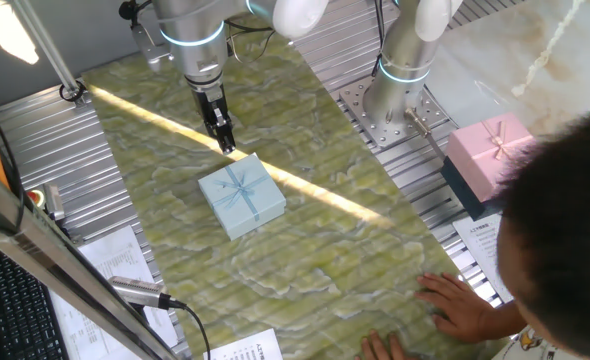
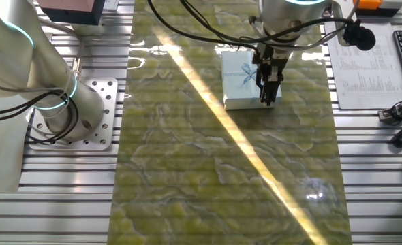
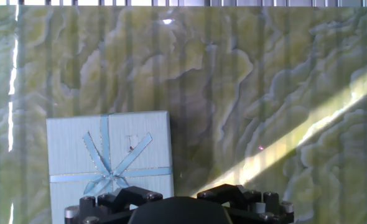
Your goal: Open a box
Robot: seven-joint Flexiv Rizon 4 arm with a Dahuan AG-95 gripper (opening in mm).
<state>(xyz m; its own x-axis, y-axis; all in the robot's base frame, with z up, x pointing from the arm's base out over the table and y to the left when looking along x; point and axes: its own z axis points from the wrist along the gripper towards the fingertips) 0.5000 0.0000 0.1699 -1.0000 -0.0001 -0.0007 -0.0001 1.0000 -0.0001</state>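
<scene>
The box is a small square pale-blue gift box with its lid on and a matching ribbon bow tied across it. It sits on the green marbled mat and also shows in the other fixed view and at the lower left of the hand view. My gripper hangs just above the mat beside the box's far corner, apart from it, its fingers together and holding nothing. In the other fixed view the gripper is in front of the box's right edge. The hand view shows only the gripper's dark knuckles.
A larger pink-lidded box with a dark base stands off the mat at the right. A person's hand rests on the mat's near right corner. A second arm's base is bolted behind the mat. Papers lie beside the mat.
</scene>
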